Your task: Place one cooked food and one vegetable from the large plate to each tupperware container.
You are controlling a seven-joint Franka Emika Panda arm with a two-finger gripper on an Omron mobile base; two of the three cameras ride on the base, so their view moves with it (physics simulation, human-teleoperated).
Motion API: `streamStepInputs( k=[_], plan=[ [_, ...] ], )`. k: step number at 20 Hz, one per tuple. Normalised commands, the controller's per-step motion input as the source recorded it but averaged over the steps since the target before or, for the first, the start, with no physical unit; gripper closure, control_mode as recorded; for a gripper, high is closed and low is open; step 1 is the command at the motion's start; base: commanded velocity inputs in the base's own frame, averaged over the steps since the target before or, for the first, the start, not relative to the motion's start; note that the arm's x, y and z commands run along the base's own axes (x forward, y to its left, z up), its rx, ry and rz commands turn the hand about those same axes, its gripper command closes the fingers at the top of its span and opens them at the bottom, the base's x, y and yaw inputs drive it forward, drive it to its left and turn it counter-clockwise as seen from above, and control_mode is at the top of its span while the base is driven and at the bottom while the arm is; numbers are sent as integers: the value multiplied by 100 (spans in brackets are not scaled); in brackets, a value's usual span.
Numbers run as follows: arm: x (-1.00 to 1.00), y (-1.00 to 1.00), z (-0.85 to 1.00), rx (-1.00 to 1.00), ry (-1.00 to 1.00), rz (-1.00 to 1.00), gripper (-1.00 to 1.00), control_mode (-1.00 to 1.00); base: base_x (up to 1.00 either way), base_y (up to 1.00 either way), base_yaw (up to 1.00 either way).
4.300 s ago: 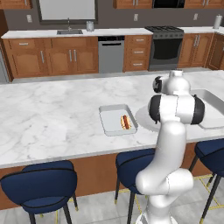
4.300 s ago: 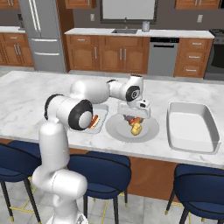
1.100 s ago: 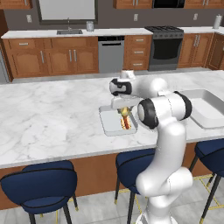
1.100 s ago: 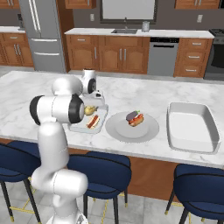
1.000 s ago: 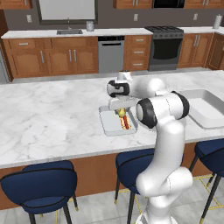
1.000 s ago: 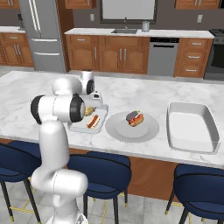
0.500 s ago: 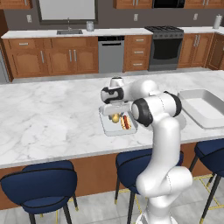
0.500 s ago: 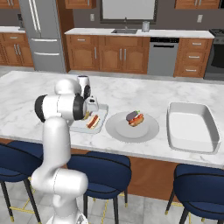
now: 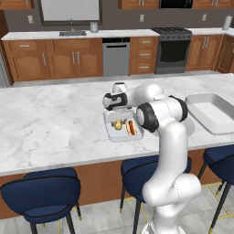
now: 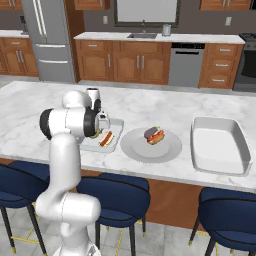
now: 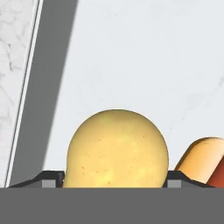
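Vegetable sits clamped between the gripper fingers, low over the small tray, hot dog just right of it. Plate further right holds another hot dog. Big tray far right. Stools nearest.

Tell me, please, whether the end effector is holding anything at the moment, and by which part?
The end effector holds the vegetable, with one finger on each side of its rounded body, low over the smaller tupperware container beside the hot dog.
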Motion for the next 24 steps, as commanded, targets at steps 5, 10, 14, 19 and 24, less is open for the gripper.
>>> streamStepInputs(
  k=[5, 10, 14, 19, 24],
  plan=[
    [0, 0, 0, 0, 0, 0, -100, -100, 0, 0, 0],
    [-15, -3, 30, 1, -10, 0, -100, -100, 0, 0, 0],
    [-12, -6, 87, 8, -9, 0, -100, -100, 0, 0, 0],
    [-14, -36, 82, 2, -8, -5, -100, -100, 0, 0, 0],
    [-15, -82, 9, -6, -1, -19, -100, -100, 0, 0, 0]
  ],
)
